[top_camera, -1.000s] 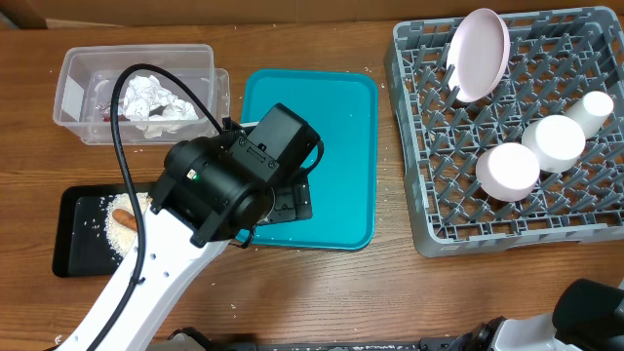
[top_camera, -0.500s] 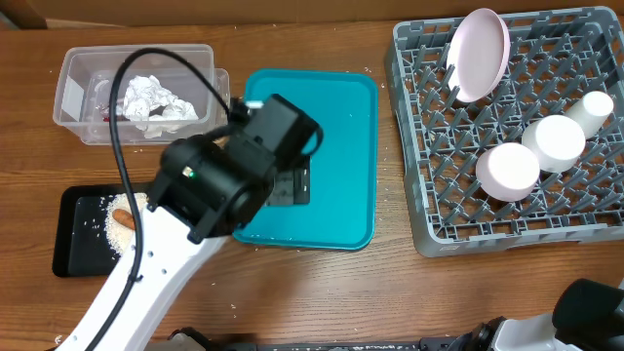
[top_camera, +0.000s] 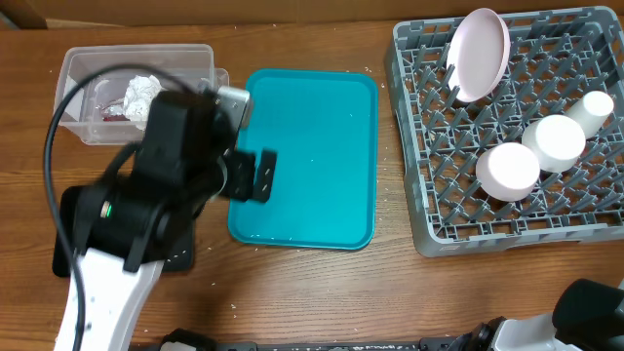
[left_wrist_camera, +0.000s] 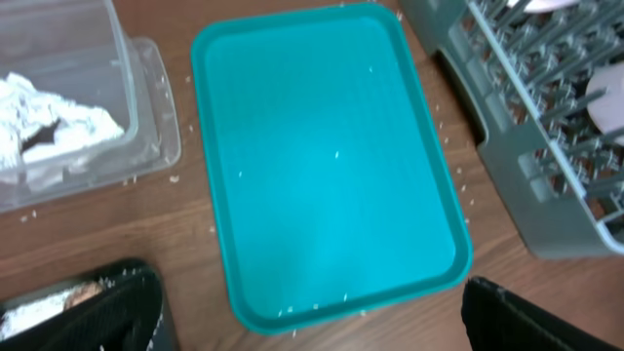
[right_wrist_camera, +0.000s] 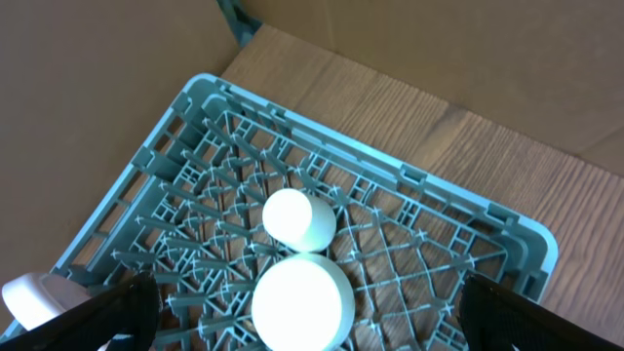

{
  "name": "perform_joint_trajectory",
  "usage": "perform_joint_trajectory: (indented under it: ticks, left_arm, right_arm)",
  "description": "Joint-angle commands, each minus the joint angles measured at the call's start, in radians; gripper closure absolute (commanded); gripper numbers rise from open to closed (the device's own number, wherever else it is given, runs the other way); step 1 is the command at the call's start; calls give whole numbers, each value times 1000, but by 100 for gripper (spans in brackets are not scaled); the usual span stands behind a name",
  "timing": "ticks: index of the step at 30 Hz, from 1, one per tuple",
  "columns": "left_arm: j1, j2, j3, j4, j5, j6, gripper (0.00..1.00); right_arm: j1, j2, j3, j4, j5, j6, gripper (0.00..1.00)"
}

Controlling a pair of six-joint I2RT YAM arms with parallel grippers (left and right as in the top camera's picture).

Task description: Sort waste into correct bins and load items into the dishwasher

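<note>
The left gripper (left_wrist_camera: 307, 292), jaws spread wide and holding nothing, hangs over the near left edge of the bare teal tray (top_camera: 322, 156), whose long axis runs away from the robot. Its arm hides most of the black tray (top_camera: 64, 239) and part of the clear tub (top_camera: 88, 73), which lies crosswise with the crumpled napkin (top_camera: 141, 93) inside. The right gripper (right_wrist_camera: 304, 292), equally spread and empty, hovers above the grey dish rack (top_camera: 409, 195), where the pink plate (top_camera: 480, 54) stands tilted on edge at the far side, well apart from two upturned bowls (top_camera: 512, 171) and a cup (top_camera: 595, 107).
</note>
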Motion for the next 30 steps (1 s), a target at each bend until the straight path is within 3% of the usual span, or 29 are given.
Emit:
perform_joint_trajectory:
  ticks: [1, 8, 13, 24, 30]
  left_arm:
    - [68, -160, -220, 130, 87, 64, 0]
    - [274, -487, -692, 504, 175, 64, 0]
    - [384, -647, -909, 639, 203, 64, 0]
    - [391, -777, -1249, 1095, 197, 64, 0]
    - [391, -911, -1373, 1185, 179, 64, 0]
  right_arm:
    - [1, -5, 4, 4, 2, 9, 0]
    - [1, -5, 4, 5, 2, 9, 0]
    - [1, -5, 4, 4, 2, 9, 0]
    - [1, -5, 4, 4, 2, 9, 0]
    - [1, -5, 4, 4, 2, 9, 0]
